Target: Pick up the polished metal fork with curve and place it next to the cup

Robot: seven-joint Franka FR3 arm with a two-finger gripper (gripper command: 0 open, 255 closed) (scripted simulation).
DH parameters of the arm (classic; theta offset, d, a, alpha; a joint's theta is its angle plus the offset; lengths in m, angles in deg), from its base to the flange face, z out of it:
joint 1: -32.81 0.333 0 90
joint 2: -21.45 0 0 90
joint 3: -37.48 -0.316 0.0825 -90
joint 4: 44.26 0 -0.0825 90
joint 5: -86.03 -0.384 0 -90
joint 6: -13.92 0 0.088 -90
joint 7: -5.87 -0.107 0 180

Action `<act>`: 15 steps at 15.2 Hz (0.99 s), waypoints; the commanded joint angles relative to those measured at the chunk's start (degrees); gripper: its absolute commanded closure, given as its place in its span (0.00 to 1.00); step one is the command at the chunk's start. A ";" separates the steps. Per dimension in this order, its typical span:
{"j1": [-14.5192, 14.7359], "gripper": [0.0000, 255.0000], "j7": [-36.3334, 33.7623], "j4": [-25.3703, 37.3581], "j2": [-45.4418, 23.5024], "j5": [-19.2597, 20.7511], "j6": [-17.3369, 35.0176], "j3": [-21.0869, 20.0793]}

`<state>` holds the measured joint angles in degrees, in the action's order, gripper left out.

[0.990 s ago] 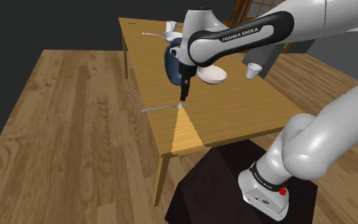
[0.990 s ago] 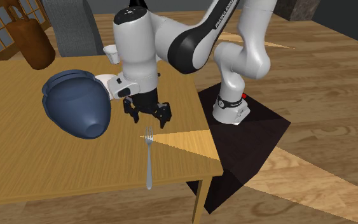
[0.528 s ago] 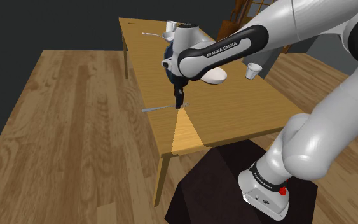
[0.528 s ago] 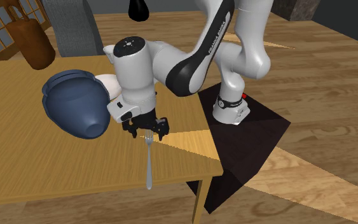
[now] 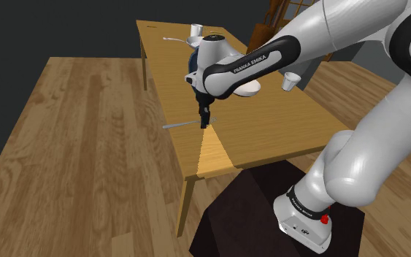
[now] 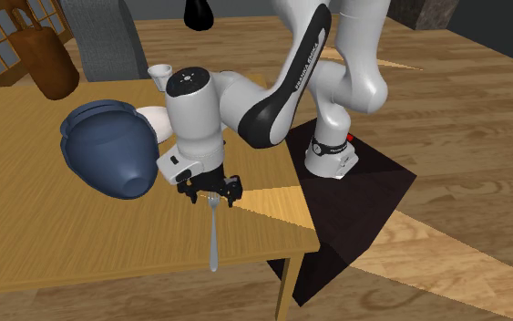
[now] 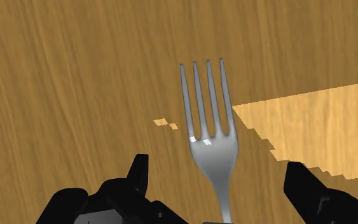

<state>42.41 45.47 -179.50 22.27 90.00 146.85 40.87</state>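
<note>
Basically the gripper (image 7: pixel 217 168) sits over the fork (image 7: pixel 209 127), jaws open astride its neck, so next is probably squeeze, lift, then carry it toward the cup (image 5: pixel 290 80), 2 o'clock from it in the shoulder view.

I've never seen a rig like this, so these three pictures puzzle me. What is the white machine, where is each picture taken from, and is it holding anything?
The white machine is a robot arm ending in two black jaws. One picture looks down from beside its stand, another faces it across the wooden table, and the close-up comes from a camera on the hand itself. On the table lie a metal fork, a large dark blue vessel on its side and a small white cup. The jaws stand open just above the table, one each side of the fork's neck, not touching it. Nothing is held yet.
</note>
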 commanded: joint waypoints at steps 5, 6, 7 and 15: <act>0.00 1.00 0.00 -0.02 -0.03 0.00 0.06 0.00; 0.00 1.00 0.00 -0.02 -0.03 0.00 0.06 0.00; 0.00 1.00 0.01 0.05 -0.08 -0.01 0.05 0.00; -0.01 1.00 0.06 0.52 1.01 -0.02 -1.52 -0.04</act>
<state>42.43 45.51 -179.23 22.93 89.97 146.00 40.81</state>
